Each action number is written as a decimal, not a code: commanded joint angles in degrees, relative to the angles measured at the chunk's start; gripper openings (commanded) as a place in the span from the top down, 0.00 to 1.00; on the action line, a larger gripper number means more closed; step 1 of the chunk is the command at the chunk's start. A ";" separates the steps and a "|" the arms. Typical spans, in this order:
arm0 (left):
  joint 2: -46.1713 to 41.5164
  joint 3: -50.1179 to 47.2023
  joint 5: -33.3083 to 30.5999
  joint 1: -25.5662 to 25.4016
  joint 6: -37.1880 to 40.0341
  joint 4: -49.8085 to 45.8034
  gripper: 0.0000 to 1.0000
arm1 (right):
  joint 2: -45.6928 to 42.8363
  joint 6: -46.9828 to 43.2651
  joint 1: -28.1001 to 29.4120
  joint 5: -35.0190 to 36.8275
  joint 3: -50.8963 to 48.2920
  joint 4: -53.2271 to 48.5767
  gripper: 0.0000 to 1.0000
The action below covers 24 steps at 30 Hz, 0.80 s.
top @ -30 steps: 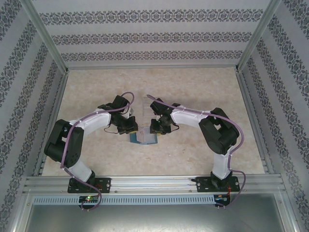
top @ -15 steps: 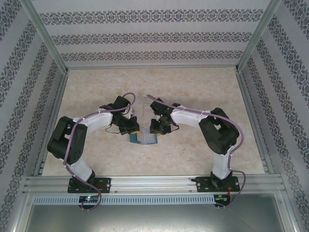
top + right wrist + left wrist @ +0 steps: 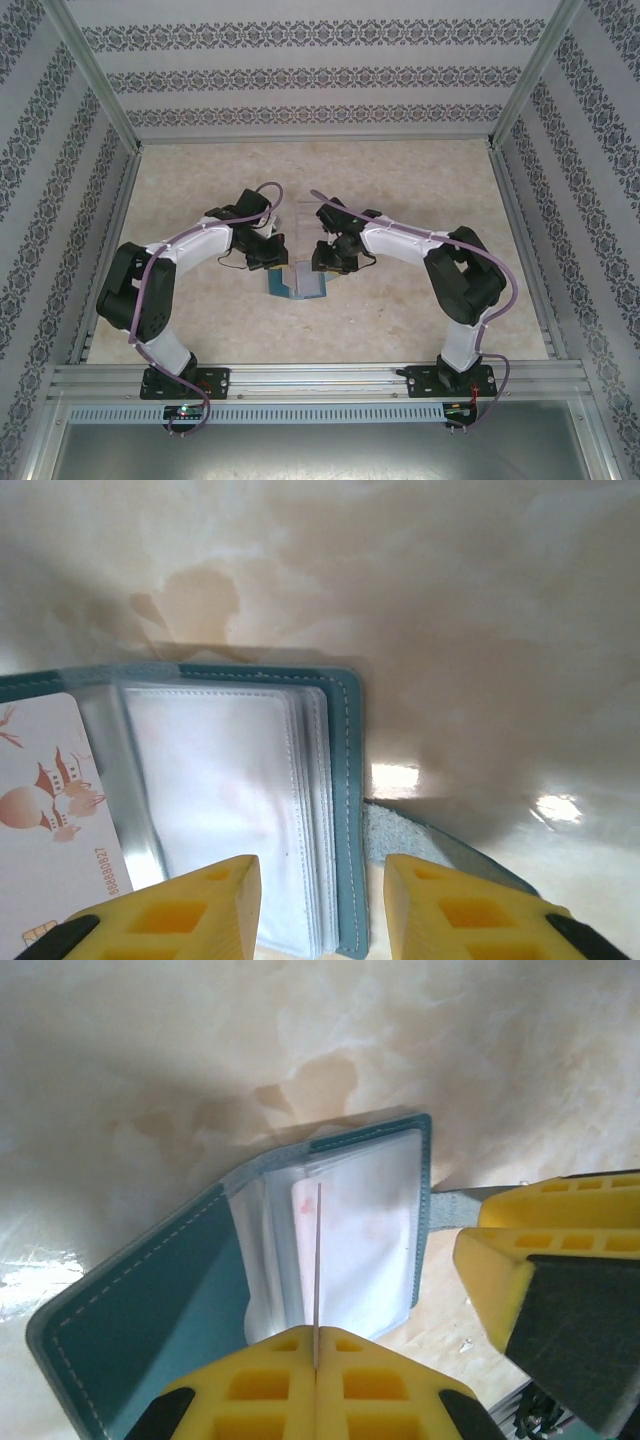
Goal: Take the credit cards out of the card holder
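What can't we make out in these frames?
- Top external: card holder sits mostly in view just in front of the left pincer and right pincer; cards too small to count.
- Left wrist: thin sheet clamped in the left pincer is edge-on; card or sleeve, unclear.
- Right wrist: printed card cut off by the left edge; clear sleeves too cloudy to show contents.

Pale walls (image 3: 320, 60) with dark floral bands, beige marbled tabletop (image 3: 420, 180), aluminium rails (image 3: 320, 378) along its edges.

The left hand (image 3: 316, 1340) pinched a credit card (image 3: 318, 1250) edge-on between closed fingers (image 3: 255, 1390). The right hand (image 3: 322, 880) held its fingers (image 3: 170, 915) apart. Both faced each other closely, tilted downward.
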 commanded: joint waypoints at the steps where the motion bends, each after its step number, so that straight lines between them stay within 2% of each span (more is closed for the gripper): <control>1: -2.51 2.17 -0.57 0.16 4.19 -4.16 1.00 | -3.07 -1.44 -1.12 -0.02 -0.41 -2.11 0.62; 7: -2.33 6.08 -2.22 0.20 8.72 -7.57 1.00 | -6.20 -2.63 -3.58 0.64 -0.76 -3.51 0.62; 12: -0.69 9.01 0.01 0.15 14.61 -7.43 0.99 | -7.88 -4.61 -6.53 1.47 -1.72 -5.24 0.62; 19: 3.36 12.09 4.47 0.11 28.01 -4.81 1.00 | -10.89 -7.56 -11.55 1.44 -3.24 -7.05 0.62; 24: 5.57 16.68 1.51 0.04 35.98 -4.76 1.00 | -13.16 -8.67 -13.91 1.73 -3.97 -8.02 0.62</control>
